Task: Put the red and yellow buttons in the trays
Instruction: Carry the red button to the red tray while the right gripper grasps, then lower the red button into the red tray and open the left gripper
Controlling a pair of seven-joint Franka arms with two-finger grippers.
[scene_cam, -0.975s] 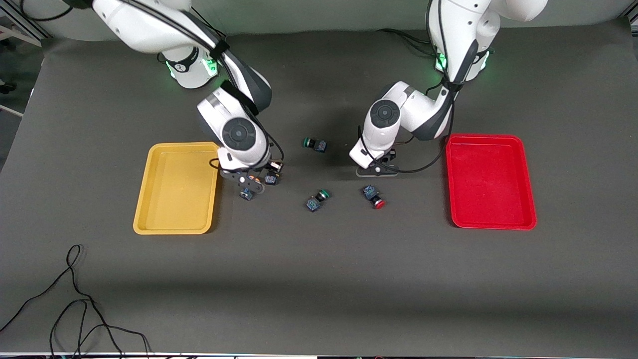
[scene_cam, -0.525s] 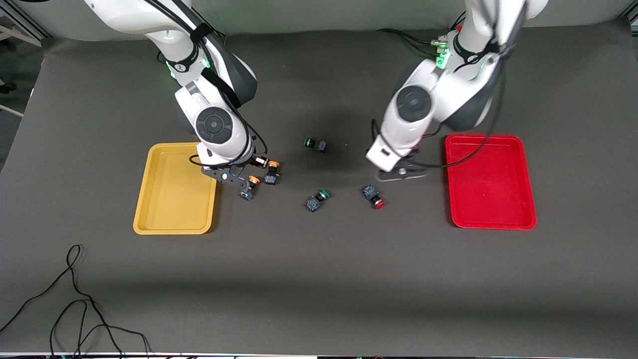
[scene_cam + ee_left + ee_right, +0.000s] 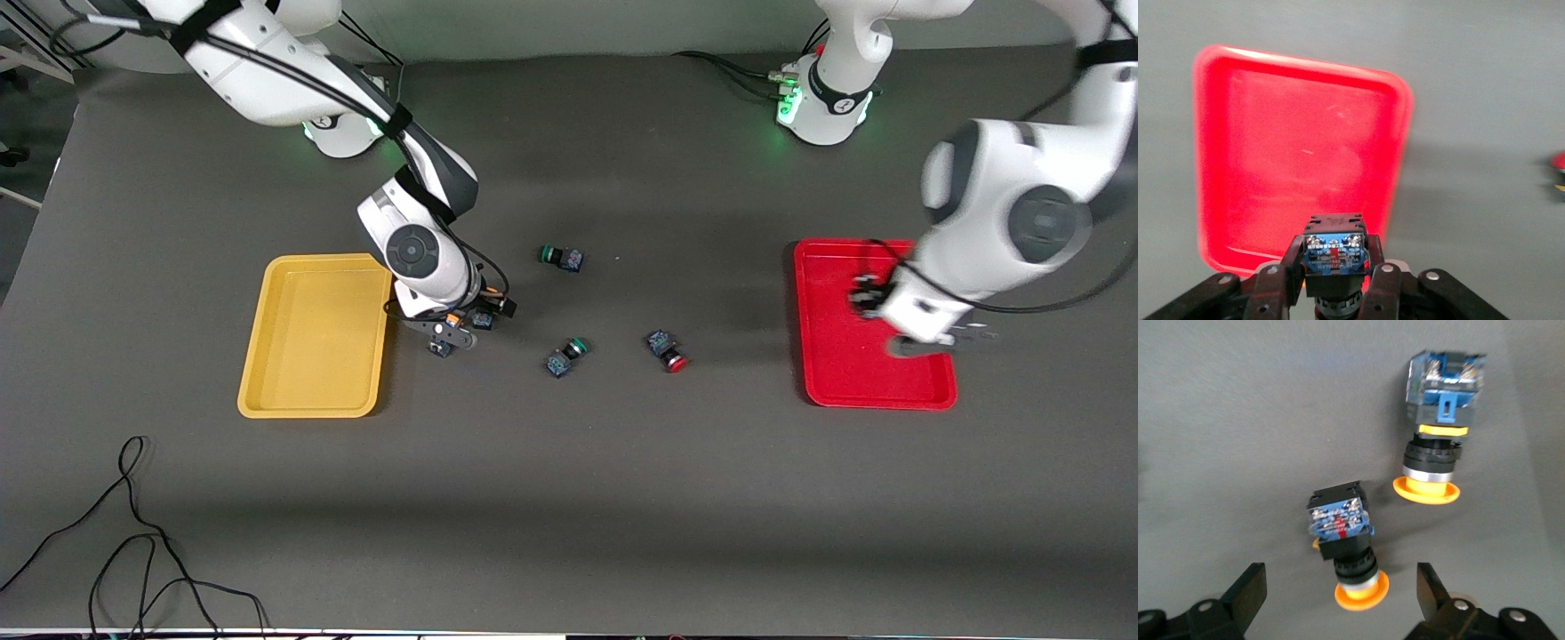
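Observation:
My left gripper [image 3: 1337, 259] is shut on a button [image 3: 1335, 248] with a black-and-blue body; its cap points down and is hidden. It hangs over the red tray [image 3: 1291, 153]. In the front view the left gripper [image 3: 865, 298] is above the red tray [image 3: 840, 364]. My right gripper [image 3: 1341, 587] is open low over the table beside the yellow tray [image 3: 311, 338]. One yellow-capped button [image 3: 1346, 547] lies between its fingers, a second yellow-capped button [image 3: 1439, 420] lies just past it. A red-capped button [image 3: 668, 350] lies on the mat mid-table.
Two green-capped switches lie on the mat, one [image 3: 562, 258] closer to the robots' bases and one [image 3: 565, 356] beside the red-capped button. A black cable [image 3: 133, 533] loops on the mat near the front camera at the right arm's end.
The left arm swung from mid-table to over the red tray, carrying its button. The right gripper opened, shifted toward the yellow tray and came back over the two yellow-capped buttons.

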